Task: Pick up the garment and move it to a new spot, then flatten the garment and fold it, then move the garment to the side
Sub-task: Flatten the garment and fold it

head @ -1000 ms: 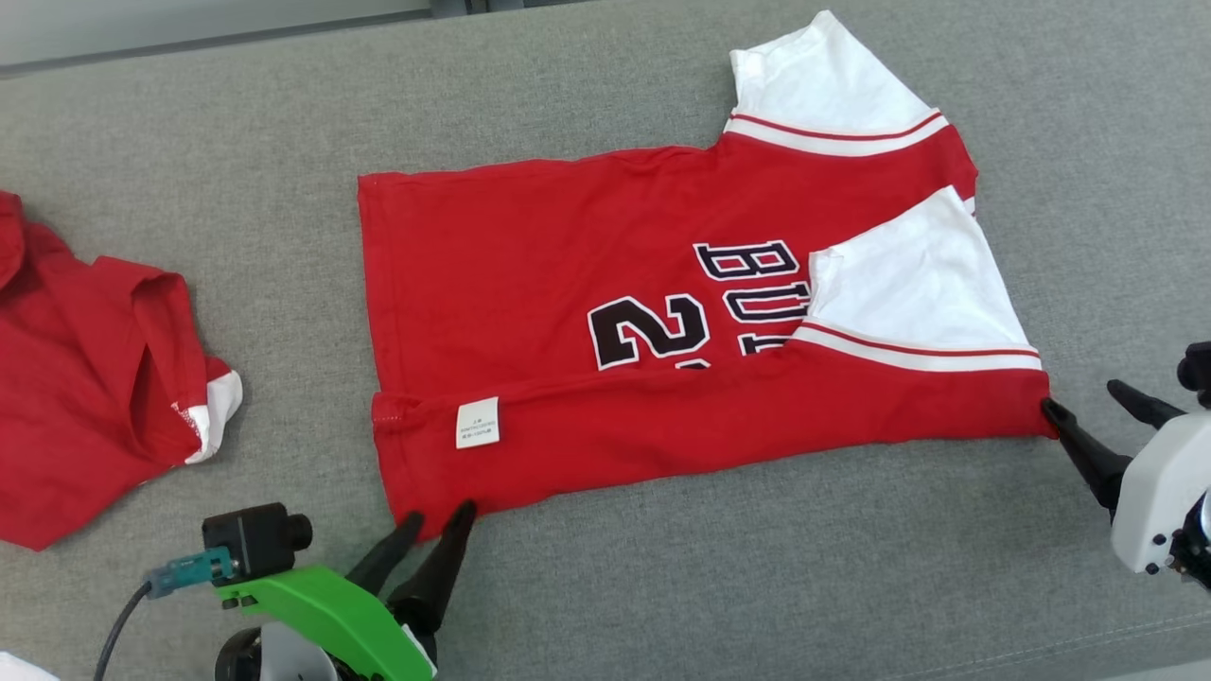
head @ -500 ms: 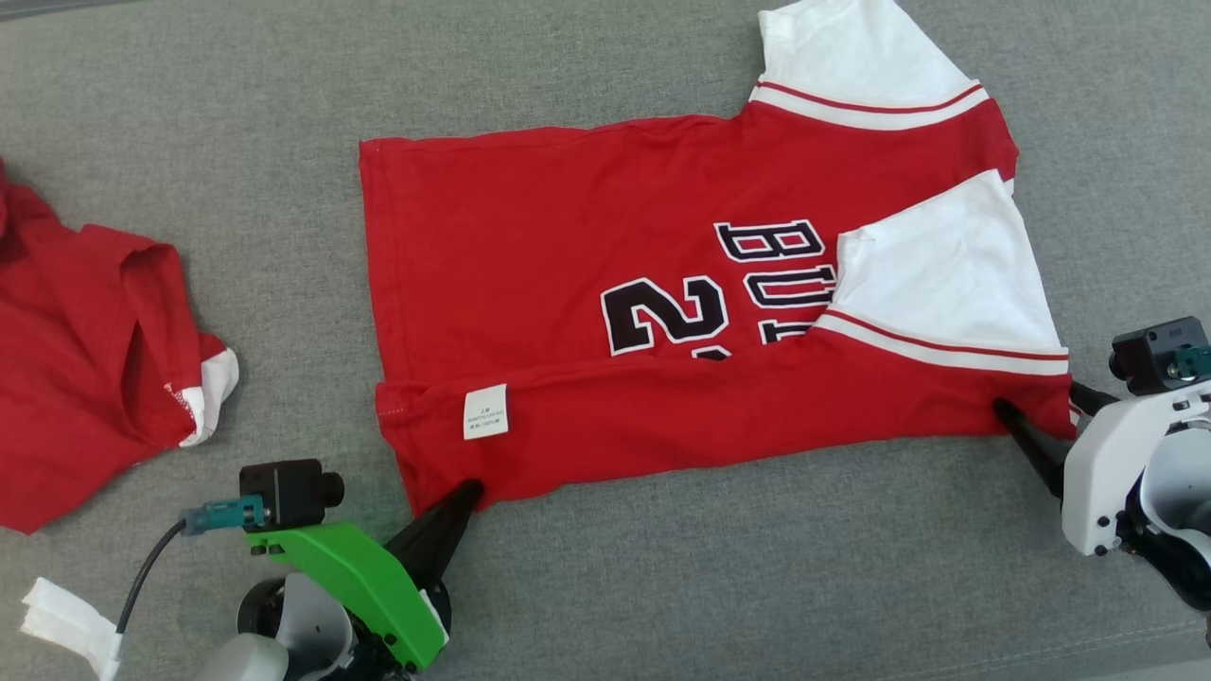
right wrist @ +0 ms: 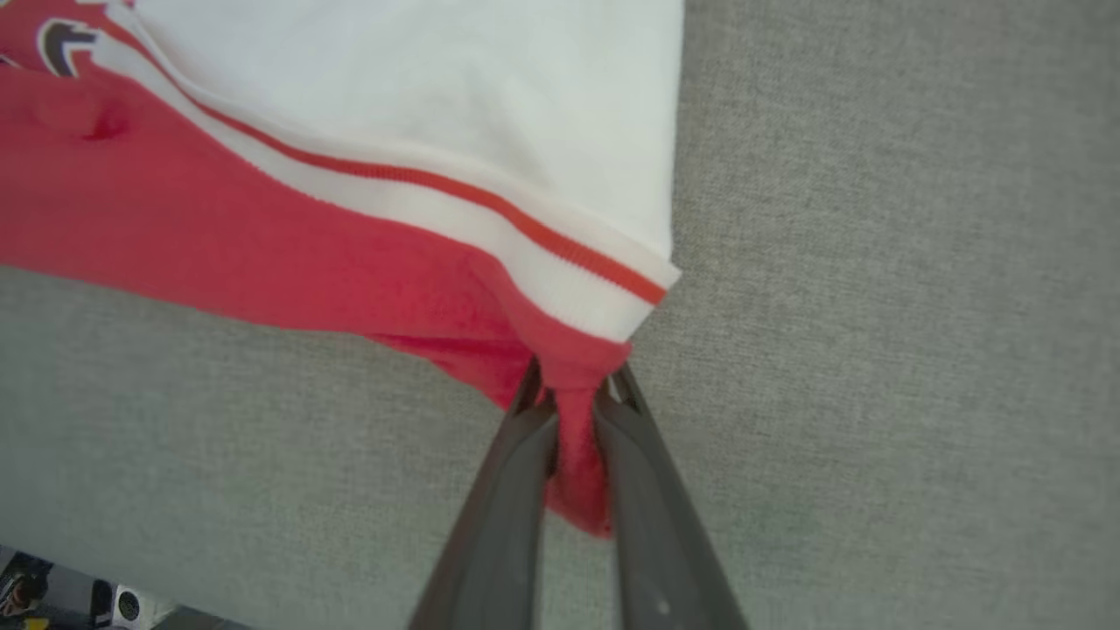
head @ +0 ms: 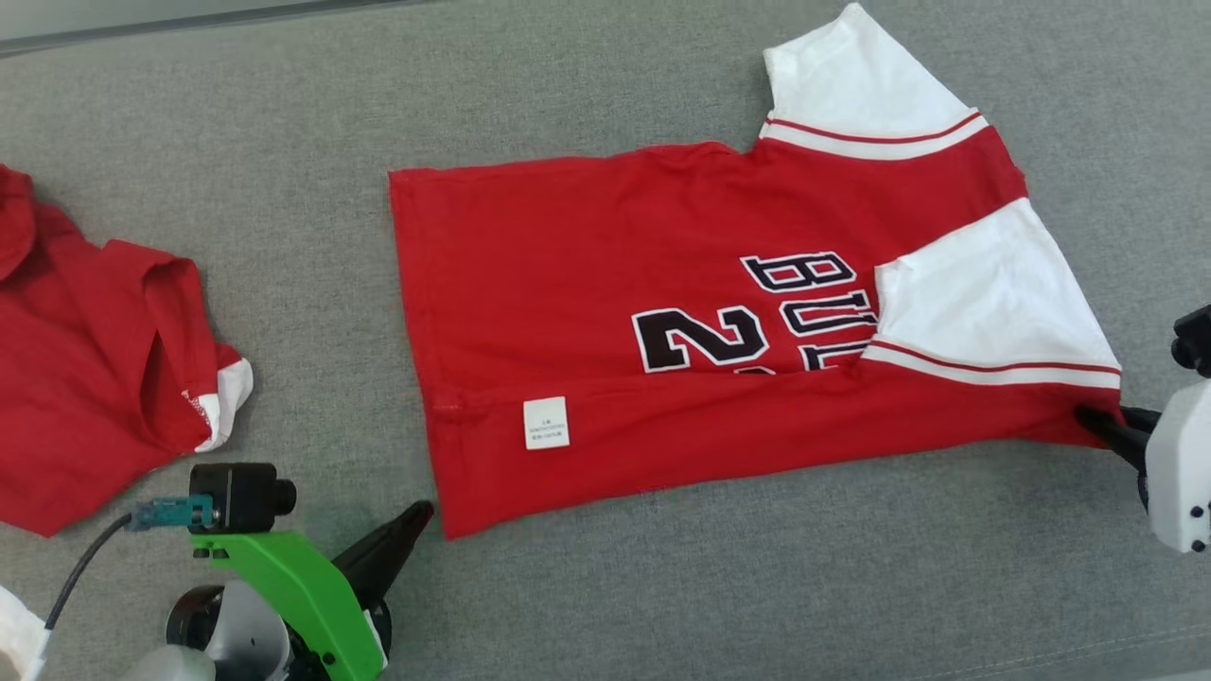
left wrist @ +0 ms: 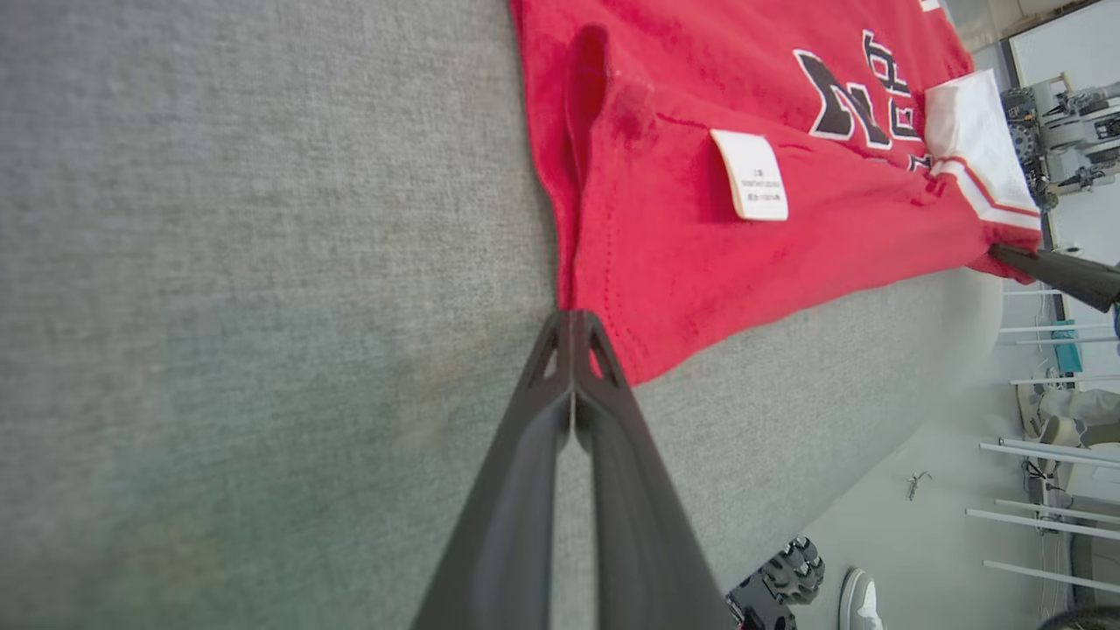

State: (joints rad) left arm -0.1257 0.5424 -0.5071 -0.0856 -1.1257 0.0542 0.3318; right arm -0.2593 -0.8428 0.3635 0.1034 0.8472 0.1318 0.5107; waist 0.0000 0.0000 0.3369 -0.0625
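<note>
A red jersey [head: 662, 265] with white sleeves and black lettering lies spread on the grey padded surface [head: 662, 586], its near side folded up so a white label [head: 546, 423] shows. My right gripper [head: 1088, 416] is shut on the jersey's near right corner; in the right wrist view red cloth [right wrist: 573, 455] is pinched between the fingers [right wrist: 573, 385]. My left gripper [head: 421, 513] is shut with nothing in it. Its tips [left wrist: 570, 319] sit right at the hem beside the jersey's near left corner [left wrist: 630, 367].
A second red garment [head: 85, 397] with a white cuff lies crumpled at the far left. A white scrap [head: 14, 634] pokes in at the lower left corner. The surface's front edge [head: 1088, 653] runs well below my right gripper.
The jersey has slid to the right with my right gripper. Its near left corner has come out of my left gripper, which has drawn back down and left.
</note>
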